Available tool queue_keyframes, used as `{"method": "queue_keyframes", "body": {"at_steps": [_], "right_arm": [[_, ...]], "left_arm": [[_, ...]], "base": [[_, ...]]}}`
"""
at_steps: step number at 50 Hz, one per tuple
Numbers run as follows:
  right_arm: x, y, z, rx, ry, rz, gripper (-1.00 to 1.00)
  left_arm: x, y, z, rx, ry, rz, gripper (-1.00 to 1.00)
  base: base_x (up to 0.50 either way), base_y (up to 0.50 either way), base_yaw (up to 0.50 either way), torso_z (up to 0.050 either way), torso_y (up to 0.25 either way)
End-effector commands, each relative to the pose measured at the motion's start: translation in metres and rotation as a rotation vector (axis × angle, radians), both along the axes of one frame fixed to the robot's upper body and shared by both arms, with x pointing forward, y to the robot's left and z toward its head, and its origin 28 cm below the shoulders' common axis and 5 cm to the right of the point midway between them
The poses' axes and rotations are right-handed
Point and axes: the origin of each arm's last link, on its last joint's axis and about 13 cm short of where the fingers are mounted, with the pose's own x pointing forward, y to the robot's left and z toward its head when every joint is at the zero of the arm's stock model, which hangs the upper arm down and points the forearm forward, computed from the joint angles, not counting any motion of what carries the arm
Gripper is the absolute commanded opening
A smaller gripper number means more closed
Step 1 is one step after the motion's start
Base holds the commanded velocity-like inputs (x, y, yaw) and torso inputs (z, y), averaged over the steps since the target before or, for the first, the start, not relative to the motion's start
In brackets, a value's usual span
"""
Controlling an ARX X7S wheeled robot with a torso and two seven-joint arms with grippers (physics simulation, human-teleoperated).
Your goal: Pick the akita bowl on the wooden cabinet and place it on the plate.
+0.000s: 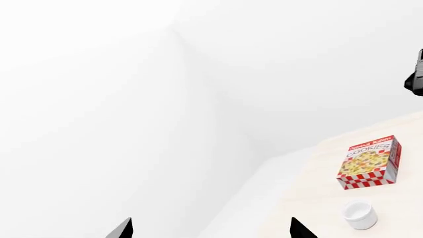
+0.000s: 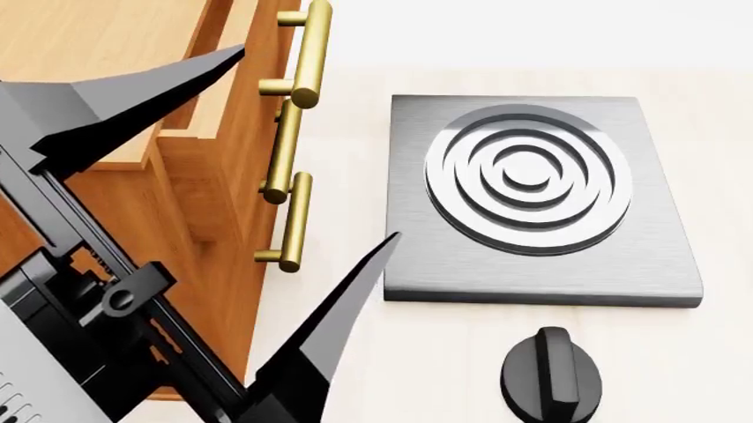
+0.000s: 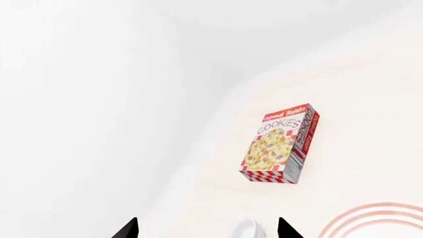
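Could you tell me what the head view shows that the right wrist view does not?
Only the head view shows the wooden cabinet, a grey burner plate, a black knob and the open left gripper. Only the right wrist view shows the cookie box, the plate's rim and a white cup. Both show the pale counter.

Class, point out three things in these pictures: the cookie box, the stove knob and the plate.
cookie box [image 3: 274, 146], right wrist view, front face.
stove knob [image 2: 551, 373], head view, top ridge.
plate [image 3: 377, 223], right wrist view, red-ringed rim.
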Motion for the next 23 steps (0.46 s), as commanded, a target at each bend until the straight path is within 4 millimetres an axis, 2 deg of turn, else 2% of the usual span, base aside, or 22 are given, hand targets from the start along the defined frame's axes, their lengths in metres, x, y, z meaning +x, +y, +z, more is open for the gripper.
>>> {"method": "queue_keyframes", "body": {"at_steps": [1,23], "right_arm": [[-0.009,0.013,0.024,-0.099,-0.099,0.040,1.00],[-0.024,0.041,0.063,-0.257,-0.201,0.122,1.00]], "left_arm": [[-0.001,-0.003,0.003,0.001,-0.010,-0.040,1.00],[-0.001,-0.003,0.002,0.001,-0.008,-0.041,1.00]], "base": [[0.00,0.00,0.00,0.000,0.000],[0.00,0.00,0.00,0.000,0.000]]}}
